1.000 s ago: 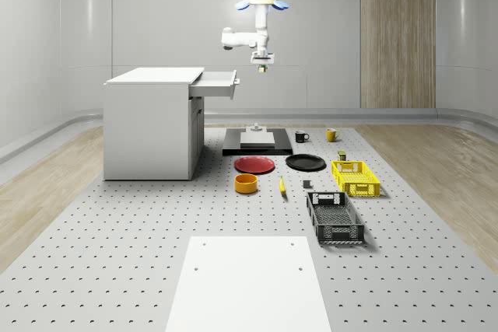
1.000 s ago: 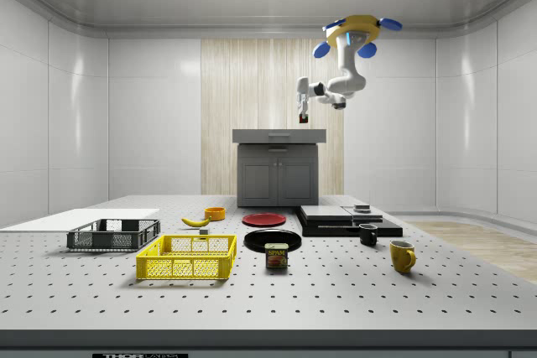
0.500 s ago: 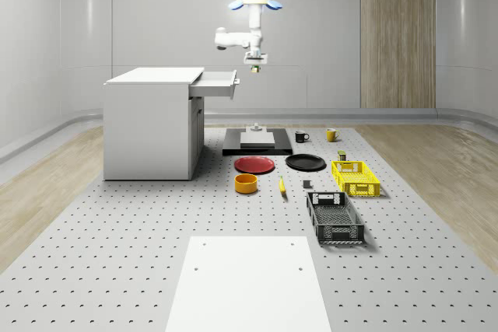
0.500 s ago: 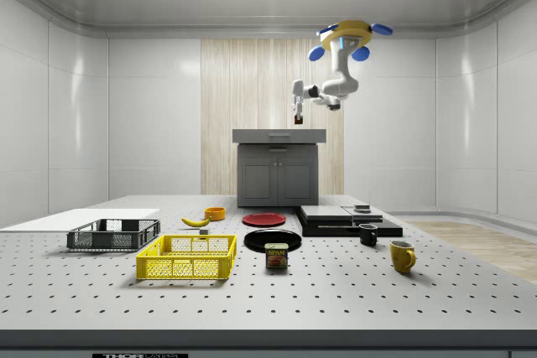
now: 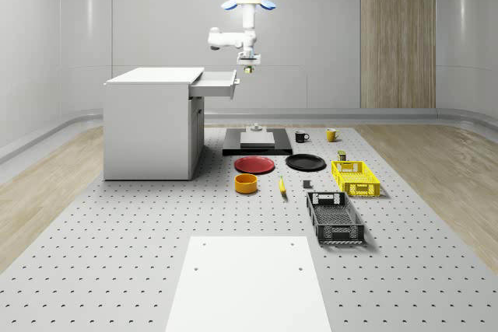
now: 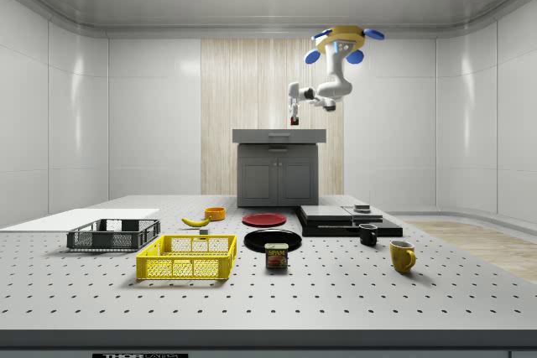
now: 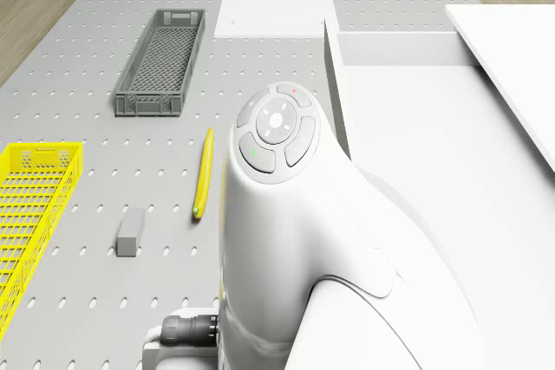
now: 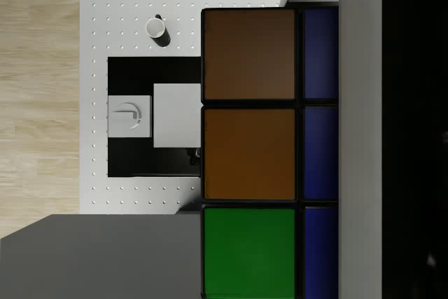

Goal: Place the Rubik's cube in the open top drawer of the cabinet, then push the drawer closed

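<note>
While the drone [image 5: 247, 2] hovers beside the open drawer [image 5: 217, 81], fingers [image 5: 248, 68] clamp the squarely held Rubik's cube [image 8: 269, 152].

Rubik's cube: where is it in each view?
Whole-scene view: Rubik's cube hangs under the hovering drone, just off the open drawer's right end.
Side view: cube above the cabinet top.
Drone view: hidden behind the arm.
Wrist view: cube close up, with orange, green and blue tiles.
Shared landmark: the drawer, in the whole-scene, side and drone views.
</note>
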